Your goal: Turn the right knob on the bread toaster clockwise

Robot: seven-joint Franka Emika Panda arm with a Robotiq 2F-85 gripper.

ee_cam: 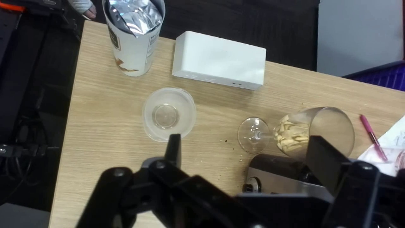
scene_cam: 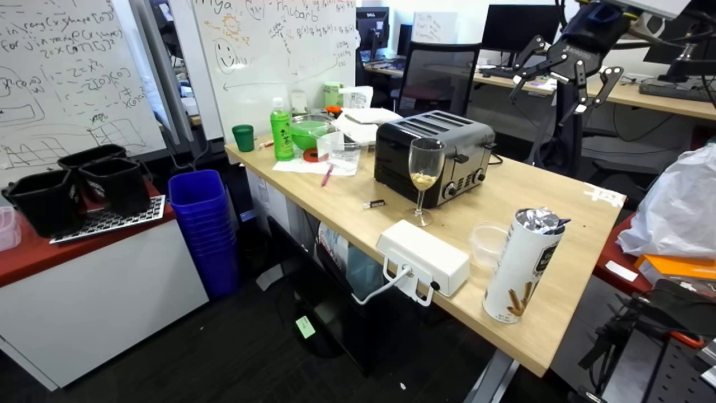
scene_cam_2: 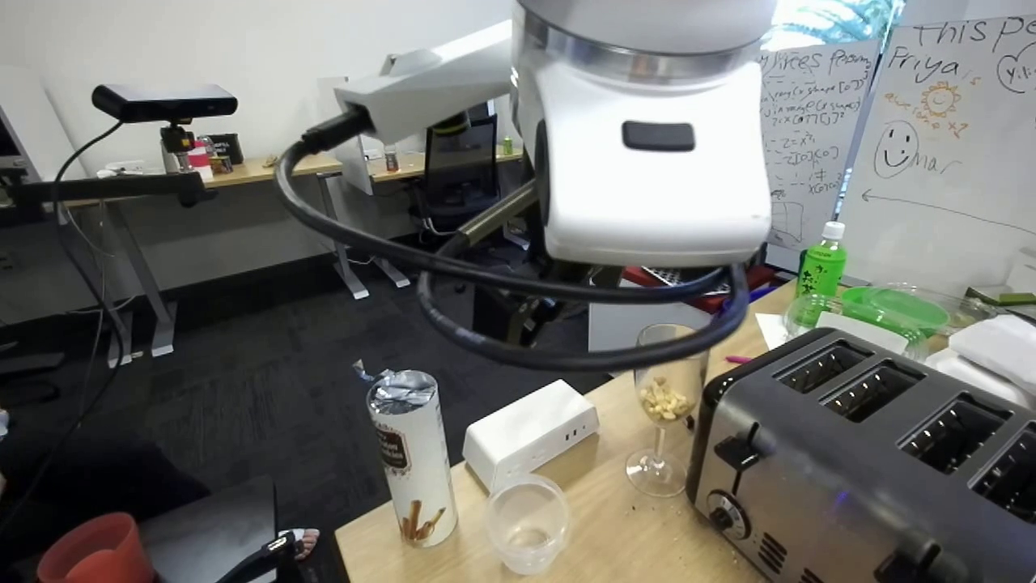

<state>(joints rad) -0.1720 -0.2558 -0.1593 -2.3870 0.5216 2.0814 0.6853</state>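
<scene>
In an exterior view the gripper [scene_cam: 542, 105] is up high, spread wide, holding zilch; toaster [scene_cam: 462, 140] on the table [scene_cam: 523, 187] beside a wineglass [scene_cam: 426, 165]. In an exterior view, one knob [scene_cam_2: 727, 514] shows. Wrist view: gripper kinda blocks part of the toaster.

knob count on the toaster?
2, both on the front of the four-slot toaster: the left knob, nearer the wine glass, and the right knob, farther from it. The toaster's far sides are hidden, so any knobs there wouldn't show.
</scene>
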